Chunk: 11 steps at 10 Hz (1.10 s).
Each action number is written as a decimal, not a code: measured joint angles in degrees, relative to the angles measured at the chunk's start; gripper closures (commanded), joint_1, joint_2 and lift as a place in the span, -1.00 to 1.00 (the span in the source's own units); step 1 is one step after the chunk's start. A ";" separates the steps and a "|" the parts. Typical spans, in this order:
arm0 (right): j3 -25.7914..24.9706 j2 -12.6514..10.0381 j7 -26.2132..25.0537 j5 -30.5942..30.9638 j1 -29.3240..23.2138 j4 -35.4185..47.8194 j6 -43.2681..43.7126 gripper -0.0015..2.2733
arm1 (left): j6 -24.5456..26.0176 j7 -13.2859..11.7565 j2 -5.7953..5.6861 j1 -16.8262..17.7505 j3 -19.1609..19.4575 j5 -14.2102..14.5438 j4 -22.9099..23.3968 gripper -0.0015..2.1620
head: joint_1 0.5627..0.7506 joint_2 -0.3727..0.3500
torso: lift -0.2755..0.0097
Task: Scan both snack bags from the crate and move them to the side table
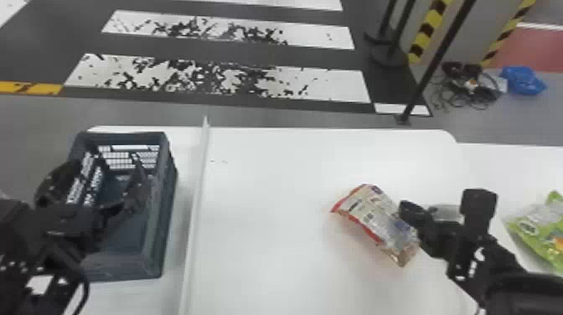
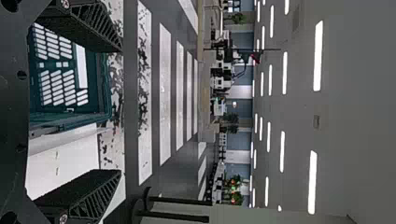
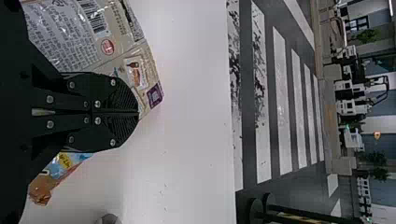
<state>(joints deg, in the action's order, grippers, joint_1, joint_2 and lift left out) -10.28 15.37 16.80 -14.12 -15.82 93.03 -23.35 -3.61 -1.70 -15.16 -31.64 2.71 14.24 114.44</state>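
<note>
The right gripper [image 1: 412,215], right of centre in the head view, is clenched on the red-and-white snack bag [image 1: 373,222], its two fingers pressed together with the bag's printed sides bulging out to either side of them. I cannot tell whether the bag's lower end touches the white table [image 1: 268,218] under it. The left gripper [image 1: 107,163], at the left of the frame over the crate [image 1: 169,201], is released, its fingers spread wide with nothing between them; how deep they reach is unclear.

The grey crate has gridded walls and a solid dark floor; the left arm covers part of its inside. Just right of it, a raised white divider [image 1: 197,201] runs down the frame. Near the right gripper lies a small grey object [image 1: 447,211], partly covered. The green snack bag [image 1: 532,230] lies at the right edge of the frame, on the side table [image 1: 515,176].
</note>
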 measured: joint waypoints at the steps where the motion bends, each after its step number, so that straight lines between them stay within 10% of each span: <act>1: -0.01 0.01 0.00 0.52 0.43 -1.61 0.59 0.98 | -0.19 -0.05 -0.04 -0.01 -0.07 0.00 0.00 -0.94 | 0.41 -0.25 | 0.73; 11: -0.99 -4.46 -6.41 2.84 -9.95 9.61 -10.66 0.97 | -3.42 -0.05 0.12 1.29 -0.94 0.33 -1.93 -0.94 | 0.41 -0.25 | 0.73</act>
<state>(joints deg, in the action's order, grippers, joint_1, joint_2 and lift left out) -11.27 10.91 10.39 -11.28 -25.77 102.65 -34.00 -7.03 -1.75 -15.03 -30.35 1.77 14.57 112.51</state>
